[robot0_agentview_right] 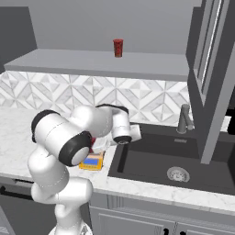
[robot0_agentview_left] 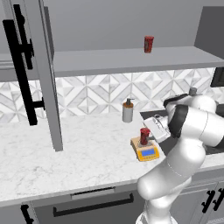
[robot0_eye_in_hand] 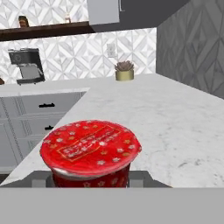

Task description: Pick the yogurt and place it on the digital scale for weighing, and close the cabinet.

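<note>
The yogurt (robot0_agentview_left: 144, 136) is a small red cup standing upright on the tan platform of the yellow-orange digital scale (robot0_agentview_left: 146, 152) on the marble counter. My gripper (robot0_agentview_left: 149, 134) reaches in from the right and is shut on the yogurt. In the hand view its red patterned lid (robot0_eye_in_hand: 89, 146) sits very close, right in front of the hand. From the right base my arm covers most of the cup, and a corner of the scale (robot0_agentview_right: 92, 162) peeks out. The cabinet door (robot0_agentview_left: 43, 74) with black bar handles stands open on the left.
A second red cup (robot0_agentview_left: 148, 43) stands on the open cabinet shelf. A grey soap dispenser (robot0_agentview_left: 127, 110) sits behind the scale. The dark sink (robot0_agentview_right: 170, 160) with its faucet (robot0_agentview_right: 184, 118) lies right of the scale. Another open cabinet door (robot0_agentview_right: 209, 82) hangs over the sink.
</note>
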